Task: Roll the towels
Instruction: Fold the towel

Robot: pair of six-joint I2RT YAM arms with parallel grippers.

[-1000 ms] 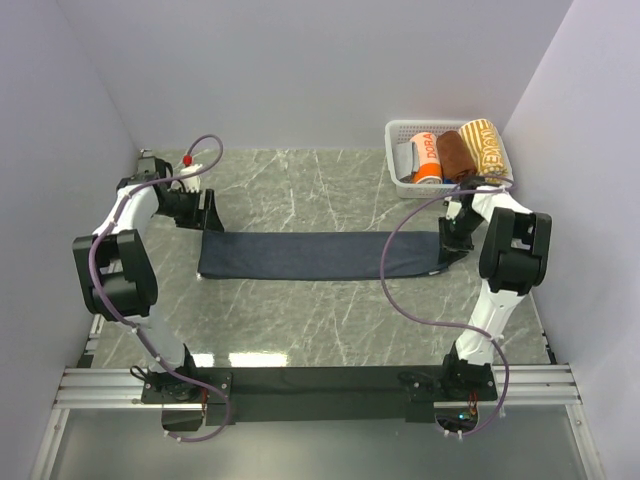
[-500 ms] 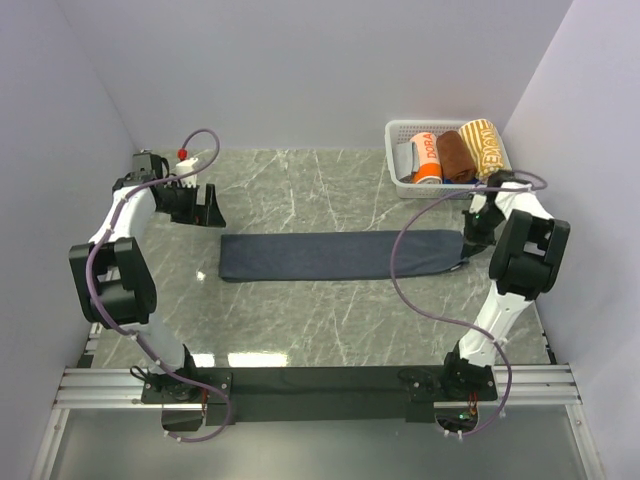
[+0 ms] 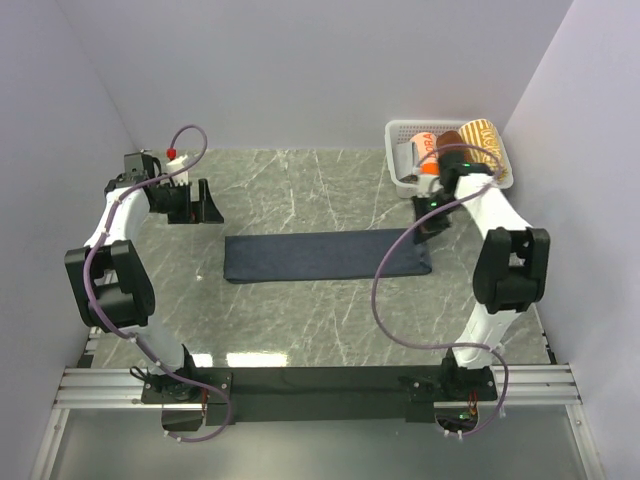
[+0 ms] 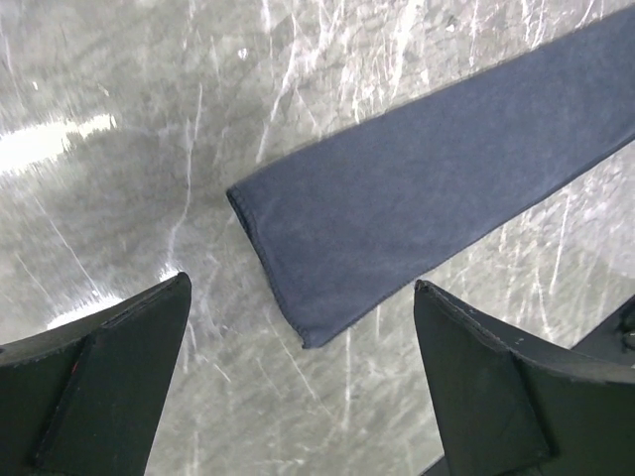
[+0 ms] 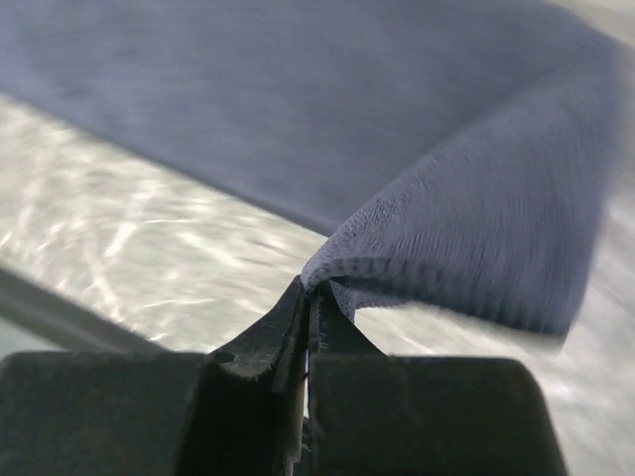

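A dark navy towel [image 3: 325,257] lies folded into a long strip across the middle of the marble table. My right gripper [image 3: 428,226] is shut on the towel's right end and lifts that corner [image 5: 466,228] off the table, folding it back over the strip. My left gripper [image 3: 203,200] is open and empty, held above the table just beyond the towel's left end [image 4: 298,248], which lies flat between and ahead of its fingers [image 4: 109,387]. No white tag shows.
A white lattice basket [image 3: 397,132] stands at the back right corner, holding an orange-and-white roll [image 3: 424,158], a brown roll [image 3: 455,143] and a yellow patterned roll [image 3: 484,146]. Walls close in the left, back and right sides.
My right gripper has pulled the towel's right end up and leftward, so the strip is shorter and has slid right. My left gripper has opened wider and stayed almost in place.
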